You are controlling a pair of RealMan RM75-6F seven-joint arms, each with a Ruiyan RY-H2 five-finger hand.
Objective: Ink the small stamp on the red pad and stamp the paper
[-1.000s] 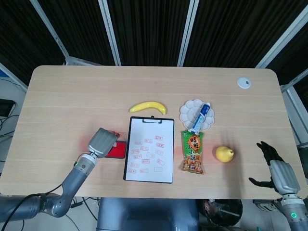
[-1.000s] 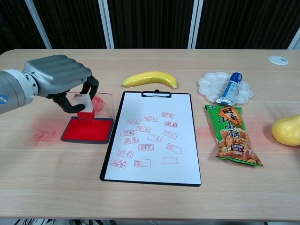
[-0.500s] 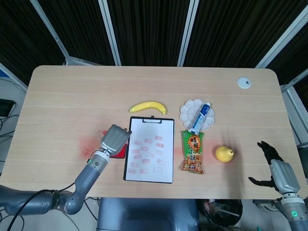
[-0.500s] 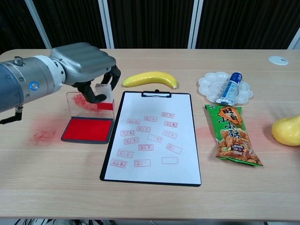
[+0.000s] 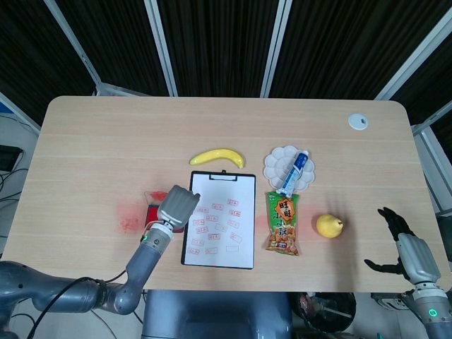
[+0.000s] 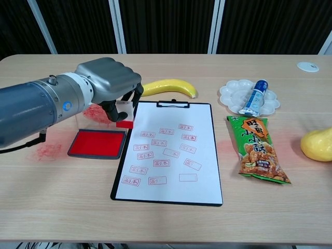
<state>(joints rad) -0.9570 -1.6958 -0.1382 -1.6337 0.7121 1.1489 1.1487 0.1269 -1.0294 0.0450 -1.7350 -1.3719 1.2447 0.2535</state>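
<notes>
left hand (image 6: 111, 83) grasps stamp (image 6: 124, 115) above clipboard (image 6: 171, 155) left edge, beside pad (image 6: 97, 143); right hand (image 5: 402, 244) released, fingers spread.

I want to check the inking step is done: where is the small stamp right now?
In the chest view, the left hand holds the small stamp above the clipboard's left edge, right of the red pad.

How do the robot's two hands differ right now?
The left hand grips the small stamp, its fingers curled round it; the right hand holds nothing, its fingers spread. The left hand hangs over the left edge of the clipboard, beside the red pad; the right hand sits at the table's far right edge, away from everything, the pear nearest. Both have grey backs and dark fingers.
</notes>
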